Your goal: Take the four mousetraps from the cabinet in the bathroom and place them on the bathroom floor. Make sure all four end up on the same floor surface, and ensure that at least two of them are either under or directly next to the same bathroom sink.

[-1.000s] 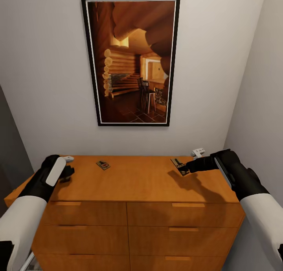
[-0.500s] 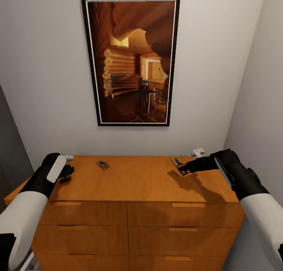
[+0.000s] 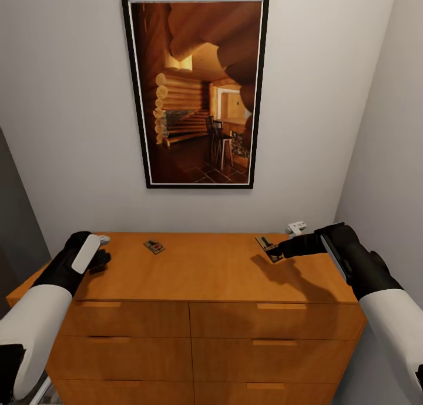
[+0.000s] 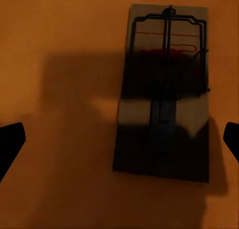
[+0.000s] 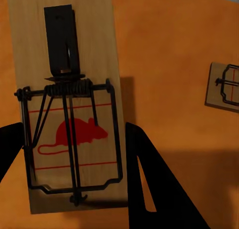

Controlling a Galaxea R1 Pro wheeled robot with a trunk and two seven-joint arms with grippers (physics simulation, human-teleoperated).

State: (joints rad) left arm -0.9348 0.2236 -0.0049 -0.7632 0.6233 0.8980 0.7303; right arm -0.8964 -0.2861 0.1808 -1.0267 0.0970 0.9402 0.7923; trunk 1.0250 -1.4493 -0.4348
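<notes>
Head view: orange-brown cabinet w/ flat top sits against white back wall, framed log-cabin picture above it; side wall close on the robot's right, dark wall edge on its left, so the nook is tight and most open room is over the top's middle. Right gripper holds a mousetrap lifted off the top near the right rear, fingers clamped on the board's two long edges; right wrist view shows the held mousetrap w/ red mouse print, long axis running along the fingers, dark tab end pointing away from the wrist. Second mousetrap lies flat at left-center rear, long axis slightly diagonal to the back edge, free space all round; a different one seen lying in right wrist view. Left gripper hangs over the top's left end, fingers wide apart, a third mousetrap flat between them, untouched, long axis along the fingers.
</notes>
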